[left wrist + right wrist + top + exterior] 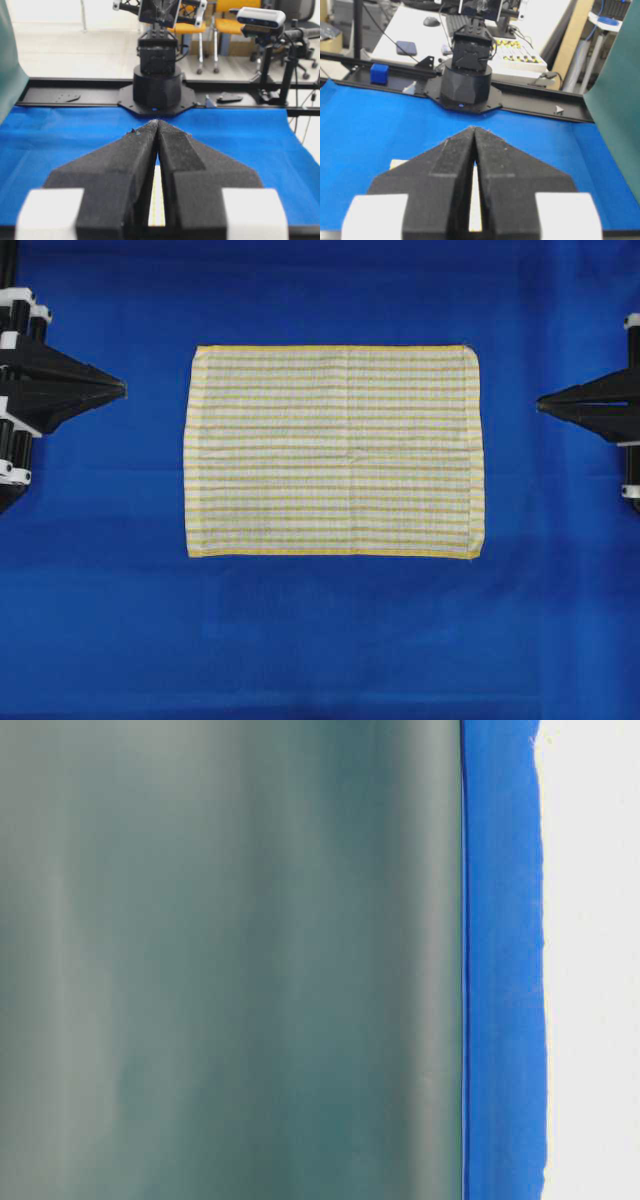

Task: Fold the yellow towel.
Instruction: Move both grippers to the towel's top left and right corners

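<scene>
Overhead is showing the yellow towel lying flat, blue cloth bordering every edge, while I'm holding my left gripper and right gripper pinched together, empty, well off its sides.

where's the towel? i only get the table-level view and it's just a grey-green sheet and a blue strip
Observer: Overhead, the yellow towel lies flat and unfolded in the middle of the blue cloth surface.
Operator: are the tools near it
Observer: No, the left tool sits off its left edge and the right tool off its right edge, both apart from it.
Operator: open or shut
Observer: Both wrist views show the jaws pressed together, nothing between them.
</scene>
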Motion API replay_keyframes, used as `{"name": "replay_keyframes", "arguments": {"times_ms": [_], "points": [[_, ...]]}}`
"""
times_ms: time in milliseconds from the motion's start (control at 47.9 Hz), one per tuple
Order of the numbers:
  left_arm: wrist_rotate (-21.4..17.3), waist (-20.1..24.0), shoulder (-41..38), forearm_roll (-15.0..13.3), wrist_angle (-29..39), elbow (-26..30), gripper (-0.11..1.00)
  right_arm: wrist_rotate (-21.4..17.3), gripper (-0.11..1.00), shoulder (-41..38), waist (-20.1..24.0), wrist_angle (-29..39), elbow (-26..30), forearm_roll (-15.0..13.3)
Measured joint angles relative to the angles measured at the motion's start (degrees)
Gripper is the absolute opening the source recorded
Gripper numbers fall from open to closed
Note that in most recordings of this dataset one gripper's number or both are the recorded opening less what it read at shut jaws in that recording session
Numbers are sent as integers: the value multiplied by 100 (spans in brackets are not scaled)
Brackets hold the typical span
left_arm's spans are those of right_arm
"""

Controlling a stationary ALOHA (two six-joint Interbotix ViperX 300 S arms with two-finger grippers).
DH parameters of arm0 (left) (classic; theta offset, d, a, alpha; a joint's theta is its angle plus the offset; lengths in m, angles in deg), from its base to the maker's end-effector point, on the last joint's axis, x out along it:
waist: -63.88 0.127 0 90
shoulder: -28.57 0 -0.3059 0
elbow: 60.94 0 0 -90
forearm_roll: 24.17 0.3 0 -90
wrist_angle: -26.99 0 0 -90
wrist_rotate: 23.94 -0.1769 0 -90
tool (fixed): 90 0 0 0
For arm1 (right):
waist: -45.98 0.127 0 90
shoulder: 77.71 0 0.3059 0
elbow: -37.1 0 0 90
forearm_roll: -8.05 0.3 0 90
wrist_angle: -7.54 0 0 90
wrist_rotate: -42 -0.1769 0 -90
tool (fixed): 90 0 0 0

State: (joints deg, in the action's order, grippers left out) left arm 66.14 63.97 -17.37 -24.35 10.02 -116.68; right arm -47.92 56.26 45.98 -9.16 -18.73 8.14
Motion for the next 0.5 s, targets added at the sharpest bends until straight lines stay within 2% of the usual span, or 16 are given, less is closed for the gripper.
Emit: {"name": "replay_keyframes", "arguments": {"times_ms": [125,292,501], "points": [[18,88,-167,-264,220,-18,0,-97,0,-132,-97,176,9,158],[53,396,-624,-308,246,-44,0,-229,0,-545,-642,703,158,492],[62,923,-1538,-343,281,-35,2,-387,3,-1099,-1230,1002,185,562]]}}
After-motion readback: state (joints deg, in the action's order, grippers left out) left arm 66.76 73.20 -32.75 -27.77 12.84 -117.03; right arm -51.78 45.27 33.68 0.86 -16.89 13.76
